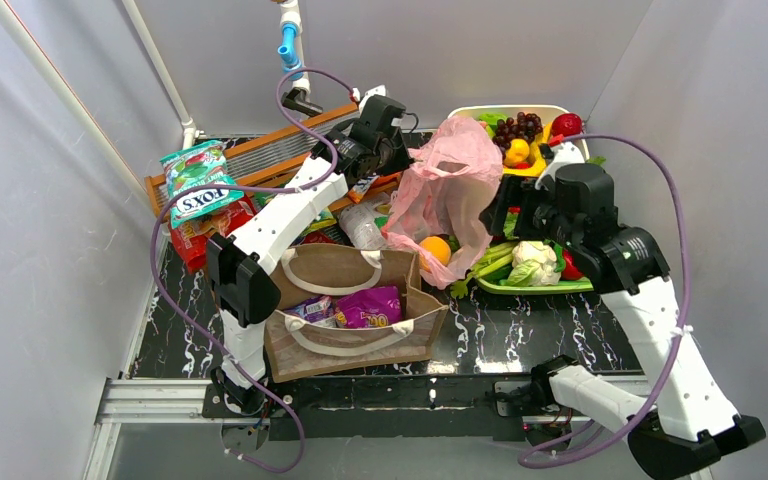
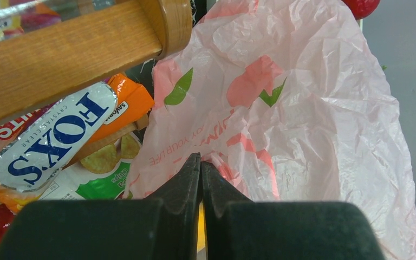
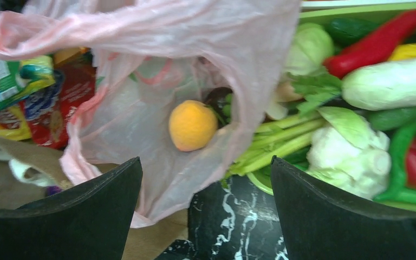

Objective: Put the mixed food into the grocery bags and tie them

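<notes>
Pinching a fold of the pink bag (image 1: 455, 175) in the left claw (image 2: 201, 162), fingers shut tight together, holding it up at mid-tabletop (image 1: 560, 330), just right of the wooden rack (image 1: 260, 160). Hovering with the right claw (image 3: 205, 162) spread wide, gripping nothing, facing the bag's gaping mouth, an orange (image 3: 192, 125) lying inside. Standing near-left of the bag: the brown tote (image 1: 355, 270), carrying a purple packet (image 1: 370, 305). Resting on the green tray (image 1: 535, 287) to the right: a cauliflower (image 1: 535, 258).

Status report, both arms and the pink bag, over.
Left gripper shut on pink bag. Right gripper open, empty, at its mouth. Orange inside. Green tray close beside mouth.
</notes>
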`<state>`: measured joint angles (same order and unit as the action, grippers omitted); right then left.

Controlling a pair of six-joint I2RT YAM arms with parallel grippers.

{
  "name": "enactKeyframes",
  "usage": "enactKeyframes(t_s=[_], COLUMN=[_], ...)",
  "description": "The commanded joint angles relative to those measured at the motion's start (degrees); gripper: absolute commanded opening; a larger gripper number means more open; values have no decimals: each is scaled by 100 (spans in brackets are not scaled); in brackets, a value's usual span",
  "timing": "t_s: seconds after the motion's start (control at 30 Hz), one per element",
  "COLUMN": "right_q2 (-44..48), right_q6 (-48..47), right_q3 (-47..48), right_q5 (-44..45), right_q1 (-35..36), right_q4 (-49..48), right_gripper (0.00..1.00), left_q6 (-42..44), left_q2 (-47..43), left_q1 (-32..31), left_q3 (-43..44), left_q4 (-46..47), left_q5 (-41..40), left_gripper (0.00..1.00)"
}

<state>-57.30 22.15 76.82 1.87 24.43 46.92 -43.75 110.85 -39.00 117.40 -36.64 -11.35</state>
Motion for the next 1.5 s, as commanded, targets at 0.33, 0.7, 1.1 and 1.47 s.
enactKeyframes(t_s=[0.33, 0.7, 1.1, 1.47], right_q2=[32, -1586, -2587, -3300], right_q6=[528, 2015, 2091, 2122], right_q3=[-710, 101, 253, 485], right_q5=[643, 1294, 1199, 971], right_q1=[-1233, -1881, -2824, -2930], right_q4=[97, 58, 37, -96], right_gripper=[97, 98, 97, 95], left_q6=[-31, -16, -5, -36], left_q2=[-597, -663, -746, -774], left_q1=[83, 83, 110, 119], left_q3=[-343, -440, -618, -675], left_q4=[90, 155, 234, 271], left_q5=[-14, 82, 107, 134], left_gripper=[0, 0, 0, 0])
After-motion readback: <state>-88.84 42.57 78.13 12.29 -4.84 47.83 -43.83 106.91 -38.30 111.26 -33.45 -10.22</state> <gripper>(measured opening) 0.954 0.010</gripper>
